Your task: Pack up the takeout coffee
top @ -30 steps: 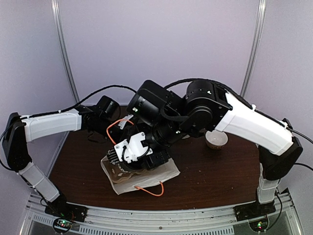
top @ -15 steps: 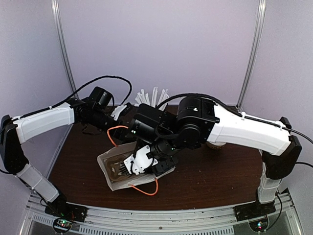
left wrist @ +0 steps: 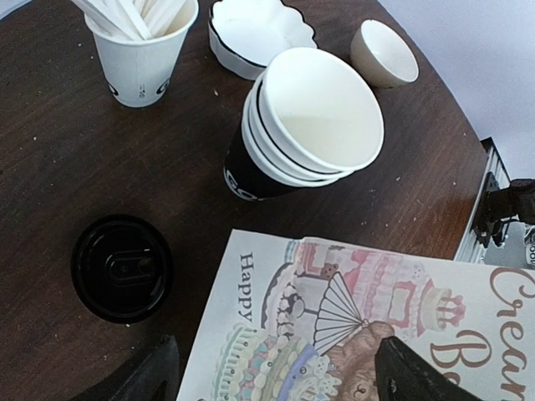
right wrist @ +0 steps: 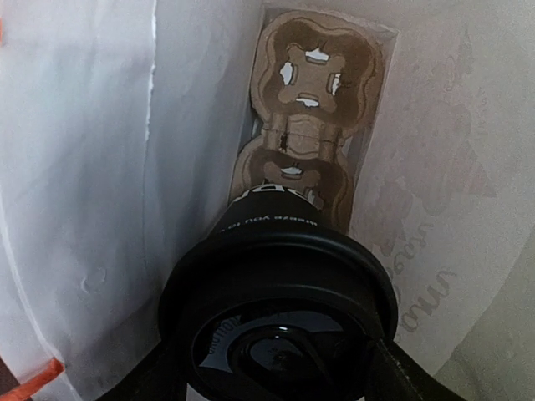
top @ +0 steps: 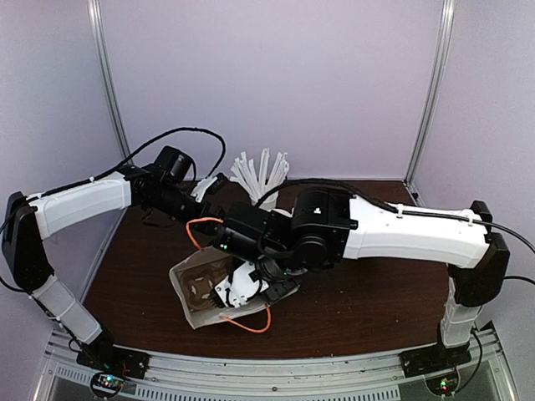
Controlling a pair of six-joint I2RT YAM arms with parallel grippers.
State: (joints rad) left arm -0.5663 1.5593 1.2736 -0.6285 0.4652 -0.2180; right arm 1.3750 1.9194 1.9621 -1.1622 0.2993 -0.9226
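Over brown table (top: 376, 294), right gripper (right wrist: 280, 374) clasps takeout coffee (right wrist: 280, 271)

Left arm (top: 79, 209): wearing white shell panels, black joints showing between. Right arm (top: 410, 238): carrying same white casing, bulky black motor housings (top: 318, 225). Black cables (top: 184, 130) running along links. Black bases (top: 426, 361) glowing with small green and red lights. Left gripper (left wrist: 276, 373): fingers (left wrist: 405, 378) showing matte black.

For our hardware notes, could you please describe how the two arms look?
Both the left arm and the right arm have white shells over their long links, black joints and bases, and loose black cables looping alongside.
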